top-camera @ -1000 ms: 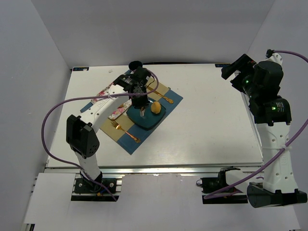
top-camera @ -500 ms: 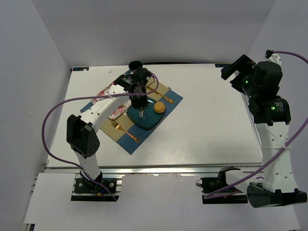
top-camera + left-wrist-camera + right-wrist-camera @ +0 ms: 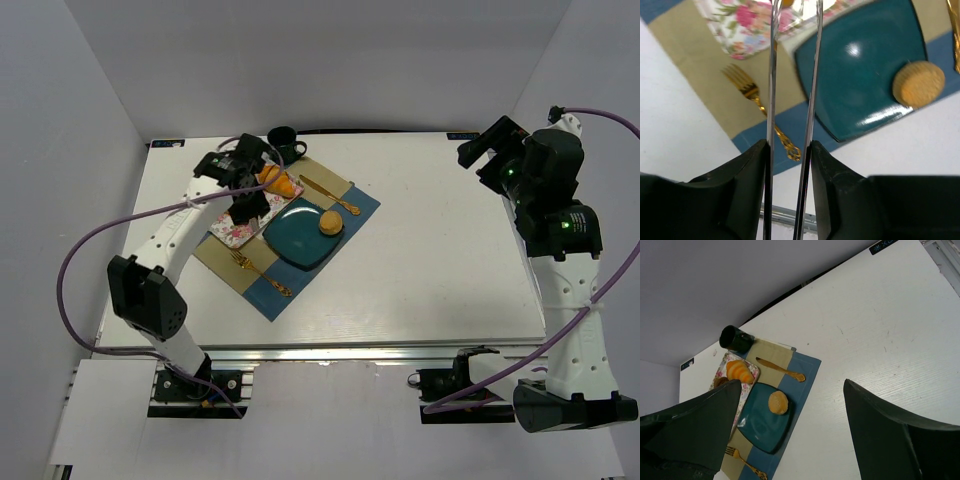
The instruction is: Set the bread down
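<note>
1. The bread [image 3: 330, 223] lies on the plate [image 3: 293, 243], toward its far right corner, with no tool touching it; judging from that, the placing looks done.
2. The left gripper [image 3: 245, 203] hovers over the floral tray [image 3: 232, 230], just beside the croissant [image 3: 279, 182] and left of the plate; its fingers appear clamped on the two arms of thin metal tongs [image 3: 771, 75]; the blades stand slightly apart with nothing between them, a slack squeeze that suits a release rather than a carry.
3. The tongs likely serve to keep the bulky fingers off the food and reach it with narrow tips.
4. The right gripper [image 3: 483, 152] is raised at the far right, well apart from the setting; its fingers are spread wide and hold nothing; it seems parked there to stay out of the way.
5. The fork [image 3: 260, 272] and knife [image 3: 330, 195] flank the plate on the mat [image 3: 358, 208], so the plate is the natural spot for the bread.
6. One risk is that the blades hang near the croissant, so a low sweep could nudge it.
</note>
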Motion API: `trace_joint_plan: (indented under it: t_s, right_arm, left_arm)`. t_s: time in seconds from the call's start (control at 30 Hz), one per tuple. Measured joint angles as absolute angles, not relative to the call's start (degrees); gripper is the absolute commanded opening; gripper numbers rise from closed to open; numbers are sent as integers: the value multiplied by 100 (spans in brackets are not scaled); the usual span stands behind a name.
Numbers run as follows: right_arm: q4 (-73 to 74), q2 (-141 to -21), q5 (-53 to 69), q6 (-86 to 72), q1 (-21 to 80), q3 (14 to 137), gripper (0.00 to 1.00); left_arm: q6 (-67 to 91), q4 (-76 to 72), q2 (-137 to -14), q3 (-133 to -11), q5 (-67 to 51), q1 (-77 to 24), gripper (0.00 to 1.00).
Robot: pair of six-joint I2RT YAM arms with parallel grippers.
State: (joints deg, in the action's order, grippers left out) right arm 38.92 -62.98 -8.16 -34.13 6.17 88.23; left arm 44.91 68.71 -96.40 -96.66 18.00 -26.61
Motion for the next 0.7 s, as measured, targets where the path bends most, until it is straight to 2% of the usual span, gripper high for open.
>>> trace_joint_plan:
  t_s: [0.17, 0.37, 0.7]
  right_arm:
    - [3881, -6296, -792, -3413, 617, 8818, 89]
    - [3854, -6296, -751, -3415, 617, 8753, 89]
    - [3837, -6296, -744, -3413, 617, 8709, 89]
  left_arm:
    - [4624, 6842, -9411, -9463, 1796, -2163, 50]
    - [4639, 6820, -9509, -9465, 1765, -2108, 50]
    - [4705, 6678, -9810, -9465, 1715, -2071, 57]
